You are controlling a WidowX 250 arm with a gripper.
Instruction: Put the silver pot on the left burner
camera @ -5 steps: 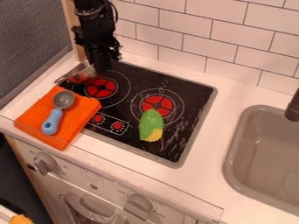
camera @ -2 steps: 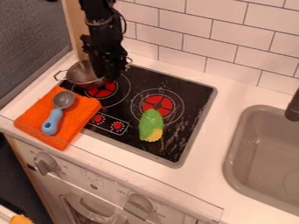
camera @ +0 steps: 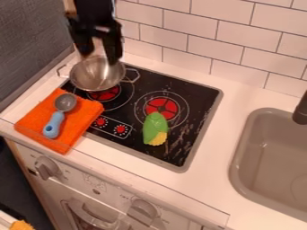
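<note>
The white desk (camera: 210, 184) is backed by tiles (camera: 234, 42). The left burner (camera: 107, 94) is partly covered by the silver pot (camera: 96, 78). Just above the pot, the tool (camera: 99, 56) is seen with its fingers spread apart. A scoop (camera: 64, 103) is laid on orange cloth (camera: 82, 116).

Cooktop (camera: 189, 87): one. On it: burners (camera: 160, 106), two; red dials (camera: 120, 129), two; toy corn (camera: 155, 127), one. At its back left: pot (camera: 97, 75), one. Left of it: orange cloth (camera: 85, 116), one; scoop (camera: 56, 119), one. Right of it: sink (camera: 239, 143), one; faucet (camera: 301, 110), one. Below its front: large knobs (camera: 143, 209), two.
</note>
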